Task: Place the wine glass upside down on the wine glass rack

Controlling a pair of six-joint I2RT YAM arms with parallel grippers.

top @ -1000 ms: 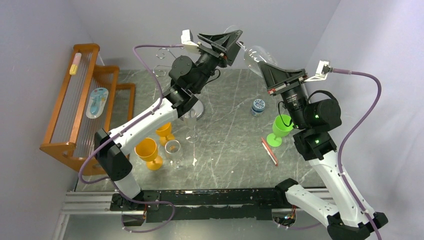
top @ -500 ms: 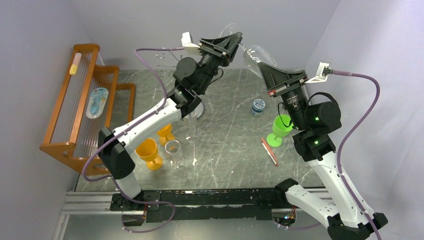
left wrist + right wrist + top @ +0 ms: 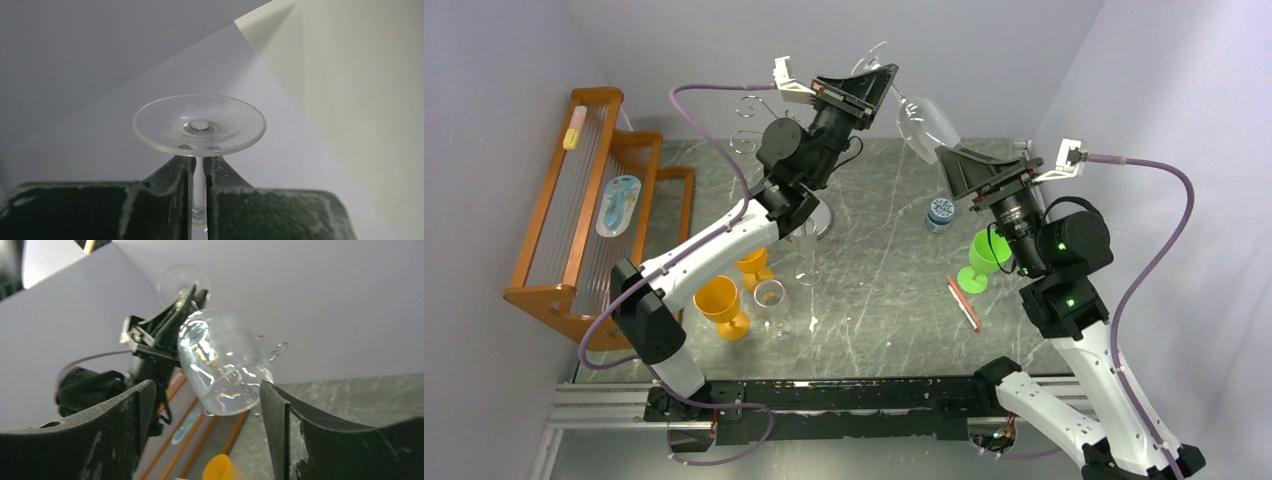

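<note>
The clear wine glass point(image 3: 922, 124) hangs high over the back of the table, tilted, with its foot up and to the left and its bowl down and to the right. My left gripper point(image 3: 882, 85) is shut on its stem point(image 3: 199, 182), just under the round foot point(image 3: 199, 125). My right gripper point(image 3: 206, 385) is open; its fingers point(image 3: 127, 412) stand on either side of the bowl point(image 3: 222, 365), apart from it. The wine glass rack shows its curled wire arms point(image 3: 746, 108) to the left of the left arm, and its disc base point(image 3: 817, 226) is mostly hidden behind that arm.
An orange-brown wooden rack point(image 3: 574, 220) stands at the left. Two orange goblets point(image 3: 722, 305) and small clear glasses point(image 3: 769, 295) sit near the left arm. A green goblet point(image 3: 984, 255), a blue-lidded jar point(image 3: 940, 212) and a red pen point(image 3: 964, 303) lie at the right.
My left gripper closed on the stem. My right gripper opened, let go of the bowl and drew back a little. The glass moved slightly left with the left arm.
</note>
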